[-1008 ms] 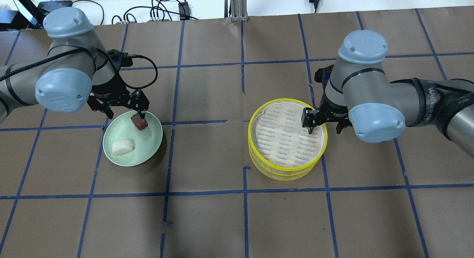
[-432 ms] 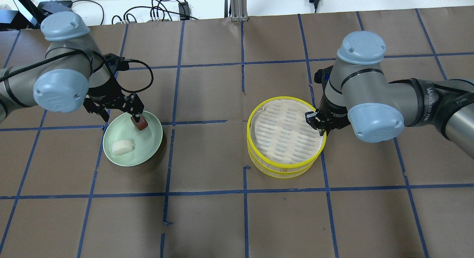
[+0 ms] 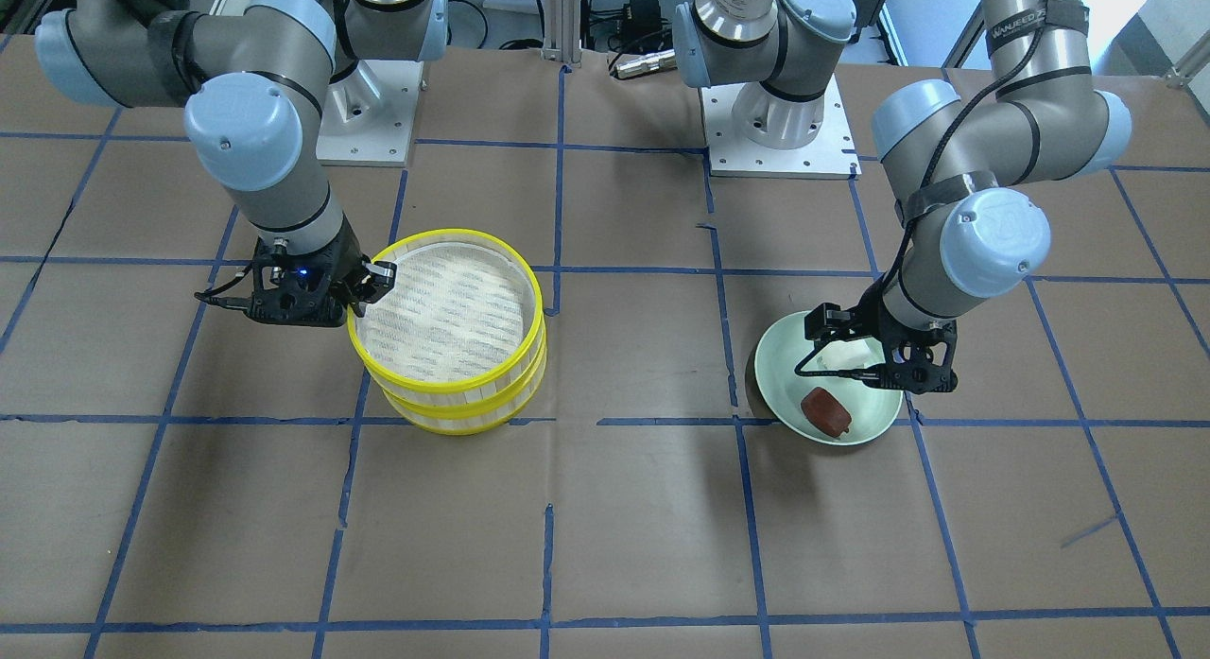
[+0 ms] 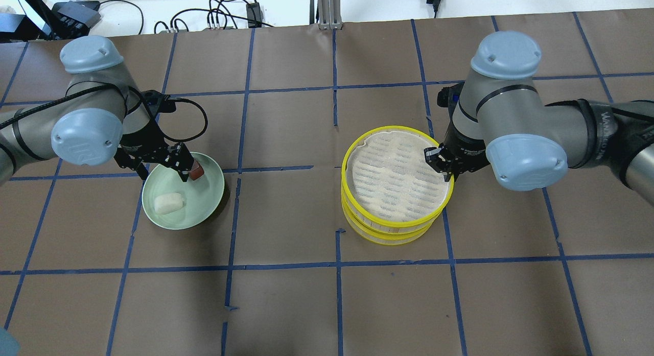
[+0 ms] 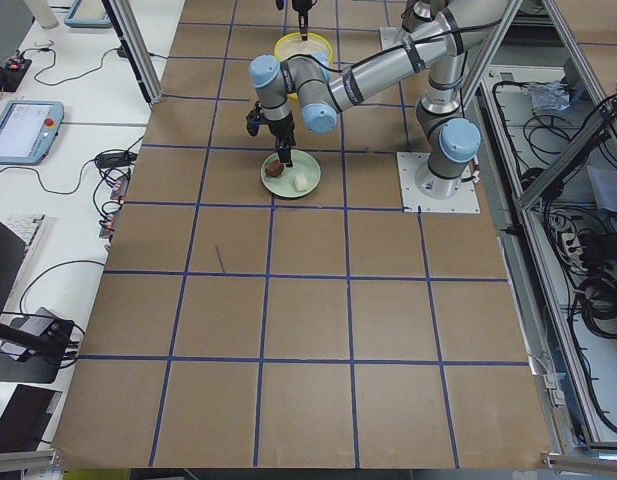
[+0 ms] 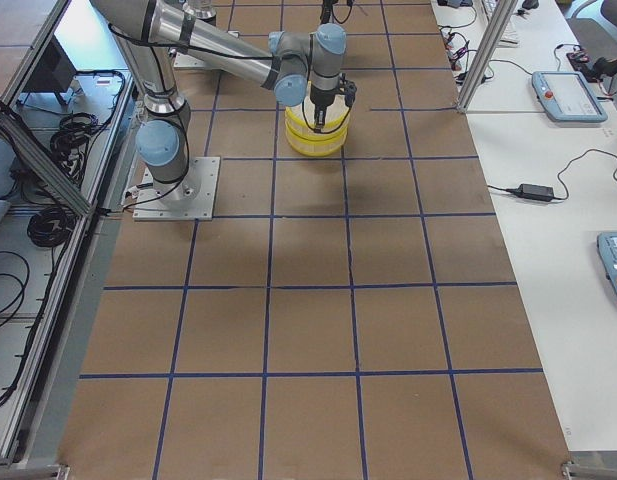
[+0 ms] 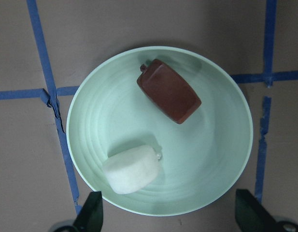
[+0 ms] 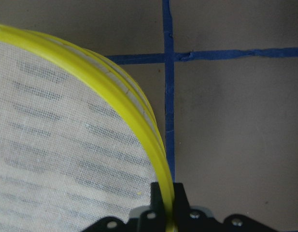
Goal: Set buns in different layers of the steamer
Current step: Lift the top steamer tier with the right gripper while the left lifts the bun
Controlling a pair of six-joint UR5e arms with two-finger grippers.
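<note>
Standing by the table (image 4: 286, 213), with its brown paper and blue tape grid, I see the left gripper (image 4: 162, 172) hanging over the pale green plate (image 4: 200, 205). Its jaws are spread wide and hold nothing; in the left wrist view the two fingertips (image 7: 93, 213) sit far apart at the bottom edge. Both buns lie in that plate. The white bun (image 7: 132, 169) is on the side nearer the robot and the reddish-brown bun (image 7: 169, 97) is on the far side, the two close together but apart. From overhead one finger stands just beside the reddish-brown bun; I cannot tell whether it touches. Across the table, on the robot's right, the two steamer layers stand stacked. The upper steamer layer (image 4: 396, 180) rests on the lower steamer layer (image 4: 391, 235), sitting a little off-centre. The upper layer's whitish base is bare. The right gripper (image 4: 443, 168) has closed its jaws on the yellow rim of the upper layer at the edge toward its own arm (the right wrist camera shows a finger on either side of that rim, one inside the tray and one outside).
</note>
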